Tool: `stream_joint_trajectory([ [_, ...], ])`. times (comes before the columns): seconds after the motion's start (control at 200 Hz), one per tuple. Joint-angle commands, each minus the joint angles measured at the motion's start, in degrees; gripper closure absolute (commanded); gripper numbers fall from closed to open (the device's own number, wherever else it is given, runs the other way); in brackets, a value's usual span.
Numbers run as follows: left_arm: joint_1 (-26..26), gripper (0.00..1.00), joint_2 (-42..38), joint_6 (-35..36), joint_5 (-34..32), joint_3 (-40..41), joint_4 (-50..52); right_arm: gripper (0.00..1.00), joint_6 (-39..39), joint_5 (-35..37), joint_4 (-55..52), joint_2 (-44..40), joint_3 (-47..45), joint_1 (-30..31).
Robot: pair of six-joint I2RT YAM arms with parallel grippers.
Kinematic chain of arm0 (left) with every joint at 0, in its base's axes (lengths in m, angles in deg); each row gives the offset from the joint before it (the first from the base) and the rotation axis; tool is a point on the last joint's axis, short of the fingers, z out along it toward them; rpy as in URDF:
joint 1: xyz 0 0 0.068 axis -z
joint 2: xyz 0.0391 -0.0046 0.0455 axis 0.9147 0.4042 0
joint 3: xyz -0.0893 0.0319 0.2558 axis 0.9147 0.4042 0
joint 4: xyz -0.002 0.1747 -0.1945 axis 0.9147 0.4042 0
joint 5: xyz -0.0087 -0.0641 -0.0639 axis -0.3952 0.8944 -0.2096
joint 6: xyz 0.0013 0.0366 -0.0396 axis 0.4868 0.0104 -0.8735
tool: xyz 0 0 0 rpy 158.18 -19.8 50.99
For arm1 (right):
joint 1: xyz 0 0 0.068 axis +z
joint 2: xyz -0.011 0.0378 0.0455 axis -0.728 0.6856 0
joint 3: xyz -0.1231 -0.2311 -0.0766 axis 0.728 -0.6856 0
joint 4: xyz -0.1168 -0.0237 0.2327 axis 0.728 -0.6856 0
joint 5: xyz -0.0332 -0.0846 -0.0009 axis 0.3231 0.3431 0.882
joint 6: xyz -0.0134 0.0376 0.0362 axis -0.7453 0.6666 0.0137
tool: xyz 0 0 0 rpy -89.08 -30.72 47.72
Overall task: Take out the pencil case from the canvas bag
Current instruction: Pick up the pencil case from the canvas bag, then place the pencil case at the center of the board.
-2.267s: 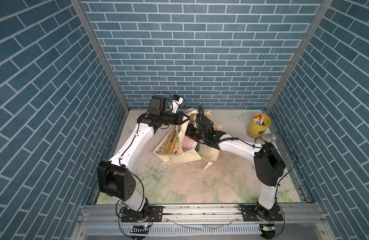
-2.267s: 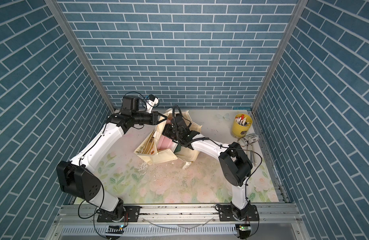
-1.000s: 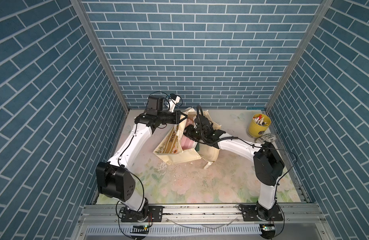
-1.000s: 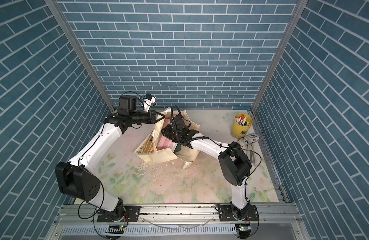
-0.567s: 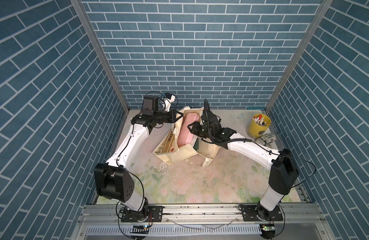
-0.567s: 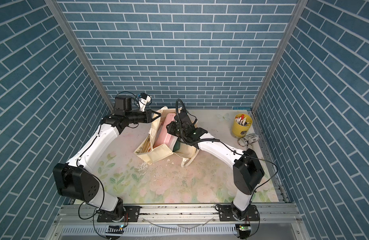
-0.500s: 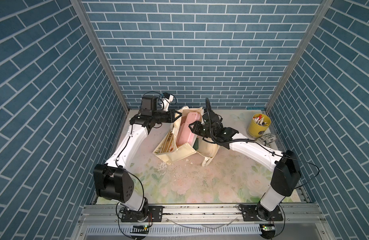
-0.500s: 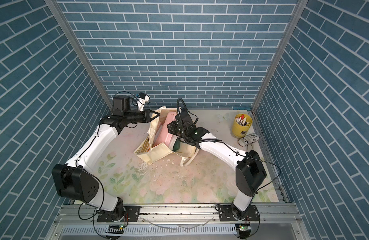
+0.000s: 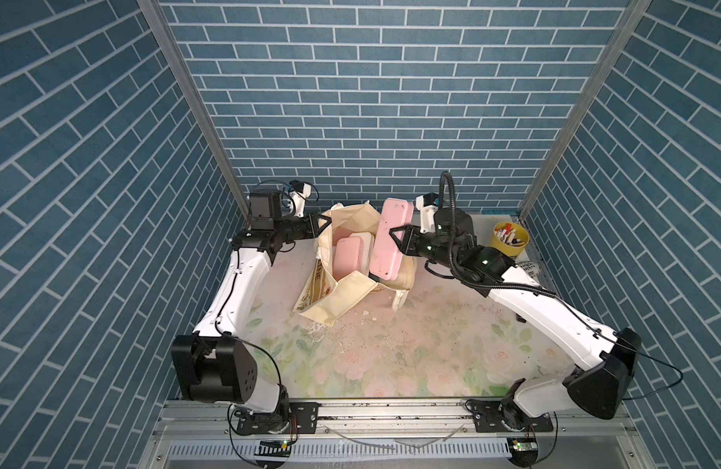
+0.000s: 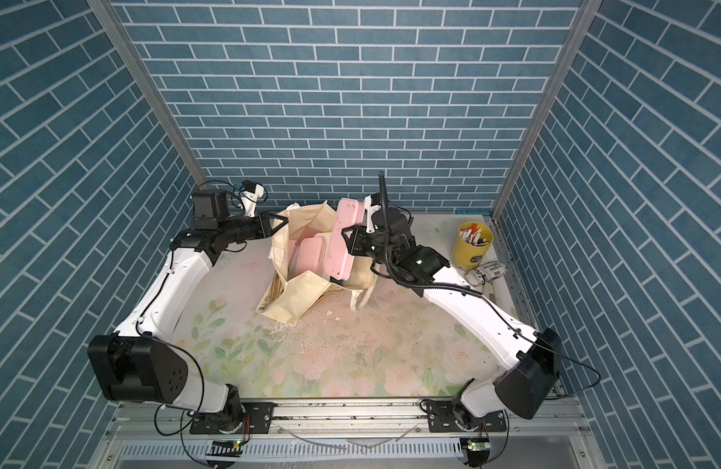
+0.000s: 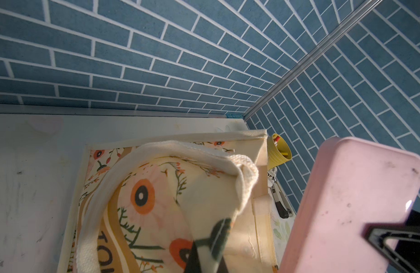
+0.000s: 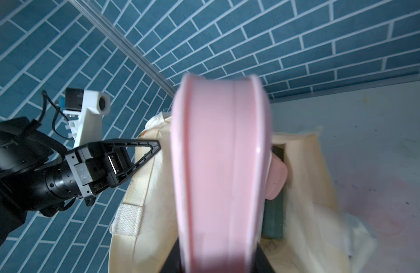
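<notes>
Right claw (image 9: 394,243) is clamped across the flat faces of the pink pencil case (image 9: 385,262), one finger on each side about halfway along it. The case stands nearly on end, its upper end toward the back wall and its lower end over the open mouth of the canvas bag (image 9: 344,290). Both top views leave it unclear whether that lower end is clear of the bag's rim. In the right wrist view the pencil case (image 12: 218,165) fills the middle of the picture, narrow edge on and blurred. The left claw (image 9: 324,221) is closed, pinching the bag's upper edge on the robot's left side and holding the mouth open. The left wrist view shows a cream handle looped in front of that pinch. Inside the bag a smaller pink box (image 9: 348,260) leans upright with a cream box (image 9: 363,243) just behind it. The bag's lower part lies crumpled on the floral surface (image 9: 391,357). A yellow pen pot (image 9: 509,243) stands by the right wall, well apart from the bag.
</notes>
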Motion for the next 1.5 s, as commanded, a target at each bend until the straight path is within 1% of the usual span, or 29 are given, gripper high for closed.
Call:
stream_joint_trajectory([
  [0.0,-1.3,1.0,-3.7,0.5,1.1,-0.1,-3.3,1.0,-4.0,3.2,-6.2,-4.0,3.2,-3.6],
  [0.125,-1.7,1.0,-4.9,0.6,0.5,0.8,-2.9,1.0,-5.6,8.2,-12.4,-6.4,4.2,-7.2],
  [0.22,-2.0,1.0,-5.4,0.6,0.0,1.2,-2.4,1.0,-7.3,10.9,-16.8,-6.6,5.0,-9.3],
  [0.315,-2.3,1.0,-5.4,0.6,-0.4,1.2,-1.3,1.0,-8.3,10.5,-22.6,-4.6,6.8,-12.1],
  [0.44,-3.1,1.0,-5.1,0.0,-1.3,1.0,0.7,1.0,-8.4,3.3,-27.9,0.0,8.3,-17.4],
  [0.55,-4.3,1.0,-5.1,-0.4,-1.8,1.1,2.5,1.0,-8.6,-3.2,-29.0,4.6,9.2,-20.8],
  [0.57,-4.6,1.0,-5.1,-0.5,-1.8,1.1,2.8,1.0,-8.7,-3.6,-29.0,5.6,9.4,-21.2],
  [0.615,-5.3,1.0,-5.0,-0.9,-1.8,1.1,3.4,1.0,-8.9,-7.2,-28.9,7.7,10.0,-22.1],
  [0.72,-6.9,1.0,-4.6,-1.7,-1.5,1.6,4.0,1.0,-10.4,-11.6,-28.7,13.2,12.5,-22.8],
  [0.891,-8.1,1.0,-3.9,-2.9,-0.2,3.5,2.0,1.0,-11.8,-19.3,-27.9,22.4,17.7,-23.3],
  [1.091,-8.5,1.0,-3.3,-3.9,1.9,3.0,0.4,1.0,-8.8,-29.1,-24.3,31.5,22.3,-23.4],
  [1.181,-8.5,1.0,-3.4,-4.2,2.6,2.9,-0.1,1.0,-6.9,-32.5,-23.4,35.7,24.5,-23.3],
  [1.281,-8.6,1.0,-3.6,-4.2,3.0,2.9,0.2,1.0,-4.3,-34.7,-21.8,39.6,25.9,-23.3],
  [1.351,-8.6,1.0,-3.8,-4.2,3.1,3.1,0.1,1.0,-2.7,-35.4,-20.2,41.5,26.0,-23.0],
  [1.496,-8.6,1.0,-4.1,-4.3,3.3,3.3,0.0,1.0,-2.0,-36.3,-19.7,44.5,27.6,-22.3],
])
